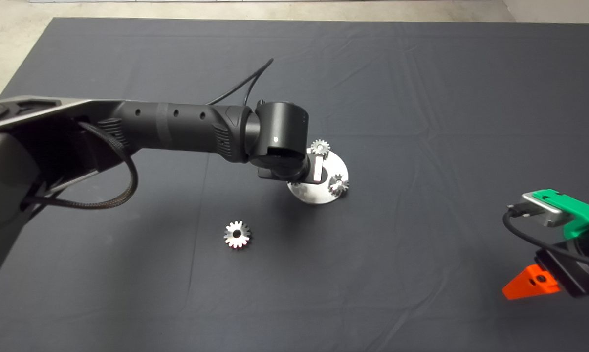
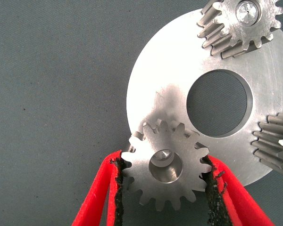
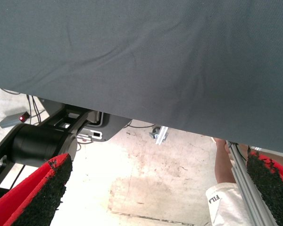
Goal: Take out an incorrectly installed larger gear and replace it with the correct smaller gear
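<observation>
The left gripper (image 2: 164, 176) was pinching the smaller gear (image 2: 165, 162) between its red fingers (image 2: 95, 197), right at the round metal plate's (image 2: 179, 75) edge, held above a pin. We counted four gears: that one, two more small gears (image 1: 320, 146) (image 1: 338, 184) on the plate's rim, and the larger gear (image 1: 237, 234) flat on the mat (image 1: 421, 98) toward its near edge. The head view hid the pinched gear behind the wrist. The right gripper (image 1: 531, 282) sat parked at the near right corner, spread wide; only its wrist view showed a person's leg (image 3: 222, 162).
</observation>
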`<state>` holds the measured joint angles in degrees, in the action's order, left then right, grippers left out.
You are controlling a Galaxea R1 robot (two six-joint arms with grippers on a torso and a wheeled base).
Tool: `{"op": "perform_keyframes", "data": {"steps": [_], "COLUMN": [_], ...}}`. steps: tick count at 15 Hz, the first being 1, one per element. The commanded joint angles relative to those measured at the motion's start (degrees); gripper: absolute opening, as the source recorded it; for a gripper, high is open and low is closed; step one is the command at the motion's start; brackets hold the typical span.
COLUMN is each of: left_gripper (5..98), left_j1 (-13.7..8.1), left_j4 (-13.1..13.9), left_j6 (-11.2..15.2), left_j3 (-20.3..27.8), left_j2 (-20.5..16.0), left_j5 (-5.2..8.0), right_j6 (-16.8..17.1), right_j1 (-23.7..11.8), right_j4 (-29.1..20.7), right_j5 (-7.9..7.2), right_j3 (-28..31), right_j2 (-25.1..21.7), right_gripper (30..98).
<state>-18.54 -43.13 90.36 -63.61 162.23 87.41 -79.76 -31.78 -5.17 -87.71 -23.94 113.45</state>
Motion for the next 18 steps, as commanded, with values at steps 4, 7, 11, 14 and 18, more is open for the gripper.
{"op": "perform_keyframes", "data": {"steps": [4,7,11,14,18], "left_gripper": [34.7,34.7,34.7,34.7,34.7], "left_j1": [-0.09,0.08,-0.01,0.01,-0.01], "left_j4": [-1.25,-1.25,-1.61,-1.69,-2.47], "left_j6": [-0.09,-0.09,-0.09,-0.09,-0.09], "left_j3": [0.89,0.87,0.71,0.7,0.7], "left_j2": [-0.11,-0.11,-0.2,-0.2,-0.29], "left_j5": [3.93,3.91,3.91,3.91,3.91], "right_j6": [0.14,0.13,0.13,0.13,0.13], "right_j1": [-1.09,-1.09,-1.09,-1.09,-1.09], "right_j4": [-2.3,-2.3,-2.3,-2.22,-2.21], "right_j5": [-5.89,-5.89,-5.89,-5.89,-5.89], "right_j3": [0.4,0.4,0.4,0.4,0.4], "right_j2": [-0.2,-0.2,-0.2,-0.2,-0.2], "right_gripper": [97.8,97.8,97.8,97.8,97.8]}}
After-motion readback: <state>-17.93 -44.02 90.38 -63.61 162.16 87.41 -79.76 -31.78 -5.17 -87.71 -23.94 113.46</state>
